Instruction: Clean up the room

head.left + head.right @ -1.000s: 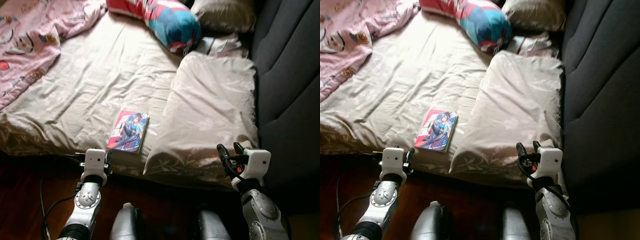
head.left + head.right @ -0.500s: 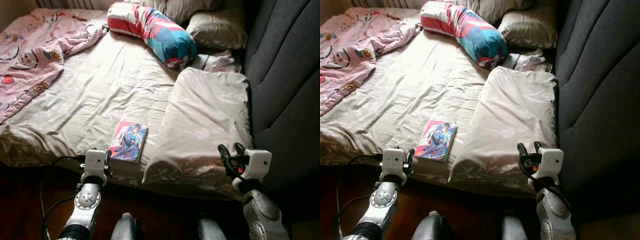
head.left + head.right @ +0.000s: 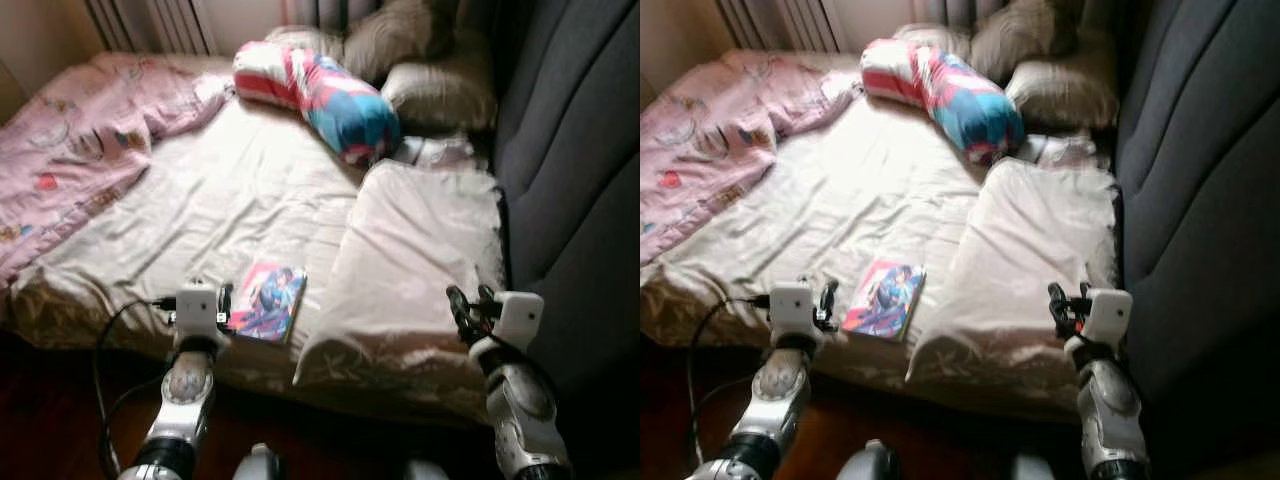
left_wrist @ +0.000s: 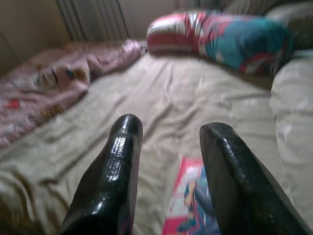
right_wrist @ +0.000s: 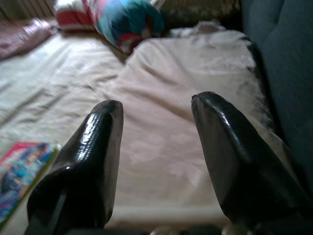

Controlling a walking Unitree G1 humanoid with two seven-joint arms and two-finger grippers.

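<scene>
Camera view now takes in more of the bed's far end | left gripper [image 4: 166, 171] fingers wide, empty | right gripper [image 5: 156, 156] wide, empty | book [image 3: 266, 301] near bed [image 3: 230, 200] front edge, beside pillow [image 3: 420, 270]

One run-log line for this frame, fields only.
scene: bed | book near front edge, beside pillow | left gripper: open, before book | right gripper: open, before pillow | holding: nothing
</scene>
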